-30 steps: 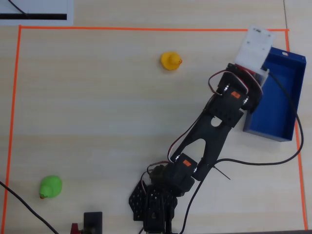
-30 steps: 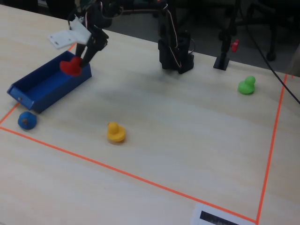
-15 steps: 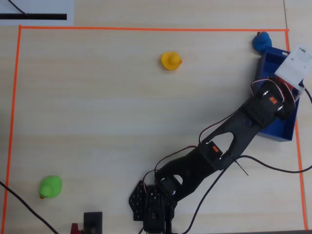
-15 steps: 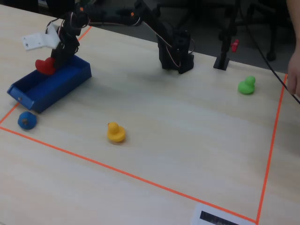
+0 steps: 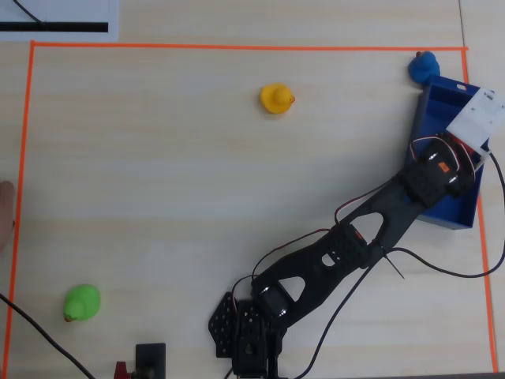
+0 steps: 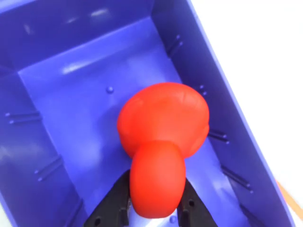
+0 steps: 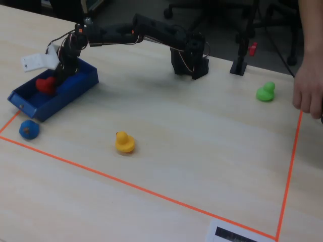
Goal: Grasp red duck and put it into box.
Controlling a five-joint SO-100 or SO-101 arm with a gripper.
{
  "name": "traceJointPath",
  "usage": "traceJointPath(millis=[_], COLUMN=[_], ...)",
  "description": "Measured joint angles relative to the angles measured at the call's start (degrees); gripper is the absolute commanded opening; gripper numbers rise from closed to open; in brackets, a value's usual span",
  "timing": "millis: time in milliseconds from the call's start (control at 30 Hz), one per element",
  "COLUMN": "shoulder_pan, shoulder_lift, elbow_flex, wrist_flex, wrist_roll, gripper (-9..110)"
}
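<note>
The red duck (image 6: pixel 163 137) hangs just above the floor of the dark blue box (image 6: pixel 71 85), head toward the camera in the wrist view. My gripper (image 6: pixel 155 185) is shut on it, with a black finger (image 6: pixel 116 203) on each side of its head. From the side in the fixed view, the red duck (image 7: pixel 45 84) sits low inside the box (image 7: pixel 63 97) under my gripper (image 7: pixel 53 79). In the overhead view the arm and its white wrist plate (image 5: pixel 477 118) cover the duck over the box (image 5: pixel 440 103).
A yellow duck (image 7: pixel 124 141) stands mid-table, a blue duck (image 7: pixel 29 129) just outside the box's end, and a green duck (image 7: pixel 265 92) far across the table. Orange tape (image 7: pixel 151 191) frames the work area. A person's hand (image 7: pixel 309 85) hovers at the right edge.
The arm swung from the box's near wall to over its inside and lowered the red duck deep between the walls. A person's hand has come into view.
</note>
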Motion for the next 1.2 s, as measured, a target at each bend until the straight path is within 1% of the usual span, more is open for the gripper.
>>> traceJointPath(millis=[300,367,467,567,667,733,833,867,900,1000,1100,1200], shoulder_pan=[0.44,0.44,0.70,0.79,0.62,-0.09,-3.78,-5.98,-8.17,-17.67,-26.89,-34.37], shoulder_lift=[0.00,0.00,0.70,4.48,11.25,18.19,29.09,33.40,37.18,51.24,64.86,78.93], elbow_flex=[0.00,-0.09,-0.26,-4.13,-12.39,-16.96,-17.31,-15.64,-13.18,2.02,25.40,51.06], wrist_flex=[2.81,4.31,7.03,11.34,18.54,26.46,38.50,41.66,42.19,41.84,35.86,26.19], wrist_roll=[0.00,0.00,0.79,6.68,17.23,25.58,32.61,33.40,33.49,29.36,22.24,16.17], gripper=[26,24,15,0,0,0,0,0,0,0,0,0])
